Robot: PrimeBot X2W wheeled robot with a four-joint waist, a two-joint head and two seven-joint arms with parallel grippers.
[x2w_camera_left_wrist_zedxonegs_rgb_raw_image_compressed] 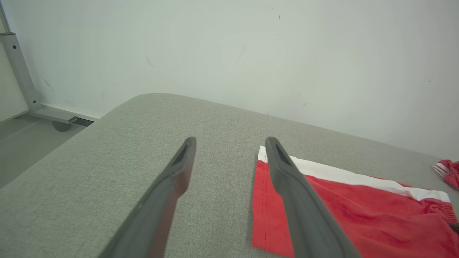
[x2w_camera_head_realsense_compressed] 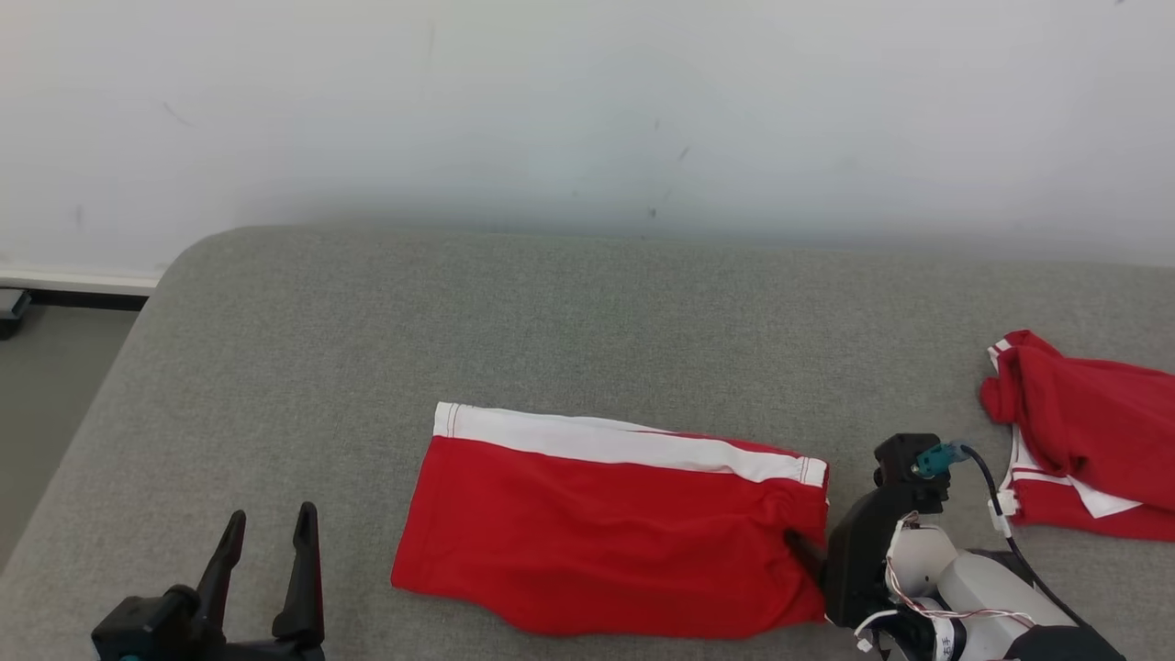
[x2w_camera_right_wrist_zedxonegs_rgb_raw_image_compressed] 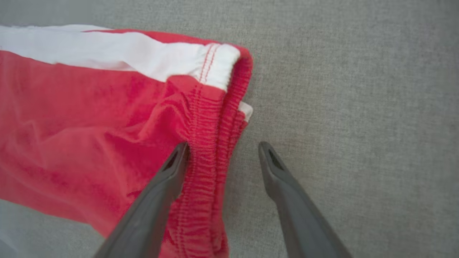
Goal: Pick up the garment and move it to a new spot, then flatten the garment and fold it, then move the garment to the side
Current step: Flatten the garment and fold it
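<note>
My right gripper point(x2w_camera_right_wrist_zedxonegs_rgb_raw_image_compressed: 222, 150) is spread wide and holds nothing. Its fingers straddle the elastic waistband point(x2w_camera_right_wrist_zedxonegs_rgb_raw_image_compressed: 211, 125) of the red shorts point(x2w_camera_head_realsense_compressed: 597, 532): one fingertip rests on the gathered fabric, the other on bare grey upholstery point(x2w_camera_head_realsense_compressed: 587, 312) just beyond the waistband edge. My left gripper point(x2w_camera_head_realsense_compressed: 271, 532) is also spread and empty, hanging over the upholstery just past the shorts' hem end.

The shorts lie flat, the white side stripe point(x2w_camera_head_realsense_compressed: 624, 445) running along the edge farthest from me. At the waistband I see several layers stacked, so I judge they are already flattened and folded leg over leg, though I cannot be sure how neatly the lower layers line up. That leaves the last part, moving them to the side, and I judge a pinch on the waistband is the start of it.

My right forearm point(x2w_camera_head_realsense_compressed: 973, 588) comes in low from beyond the waistband end, wrist pitched down so the fingers point into the fabric. My left arm sits low, fingers pointing away from me. A second red garment point(x2w_camera_head_realsense_compressed: 1083, 431) lies crumpled well beyond the waistband end.
</note>
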